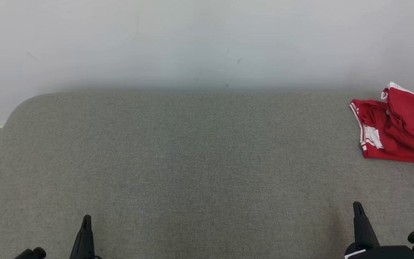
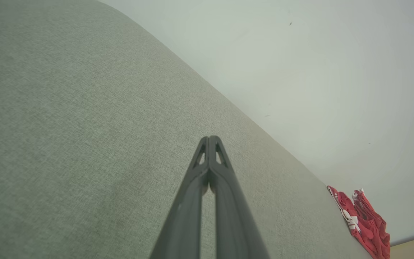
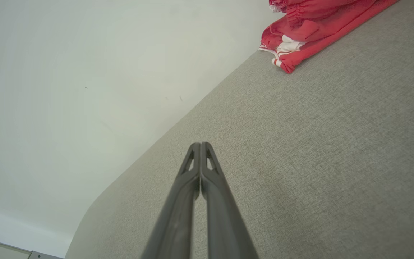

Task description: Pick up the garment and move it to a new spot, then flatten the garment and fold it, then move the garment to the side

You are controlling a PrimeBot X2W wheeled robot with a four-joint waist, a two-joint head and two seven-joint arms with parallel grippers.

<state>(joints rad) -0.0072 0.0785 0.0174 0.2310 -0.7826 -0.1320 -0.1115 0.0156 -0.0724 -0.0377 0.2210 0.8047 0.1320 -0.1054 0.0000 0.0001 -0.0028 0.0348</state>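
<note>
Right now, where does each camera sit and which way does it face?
Head view: on the head, facing forward and down at the grey surface; left gripper and right gripper at the bottom.
Left wrist view: on the left wrist, along its shut fingers across the grey surface.
Right wrist view: same, from the right wrist.
All show the garment.

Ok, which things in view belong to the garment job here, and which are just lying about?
Part of the job:
- red garment, bunched up at the far right
- left gripper, fingers shut, holding nothing
- right gripper, fingers shut, holding nothing
- grey fabric surface, the work area

Just there:
- white wall behind the surface
</note>
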